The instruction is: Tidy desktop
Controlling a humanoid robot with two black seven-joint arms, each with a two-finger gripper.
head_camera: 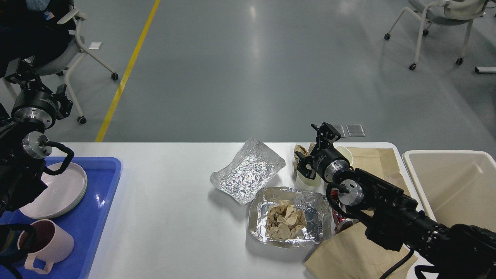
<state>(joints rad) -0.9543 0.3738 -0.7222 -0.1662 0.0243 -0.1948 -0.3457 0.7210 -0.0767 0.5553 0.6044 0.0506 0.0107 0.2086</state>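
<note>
Since trash clusters right of centre on the desktop [166, 217], beside the beige bin [451, 182], right gripper [314, 149] hovers there, fingers spread, empty. Left gripper [21, 71]: raised, open, empty.

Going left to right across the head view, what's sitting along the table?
Blue tray holding stacked plates and a pink mug → empty foil tray → foil tray with crumpled paper → right gripper over the cups → brown paper bag → beige bin.
</note>
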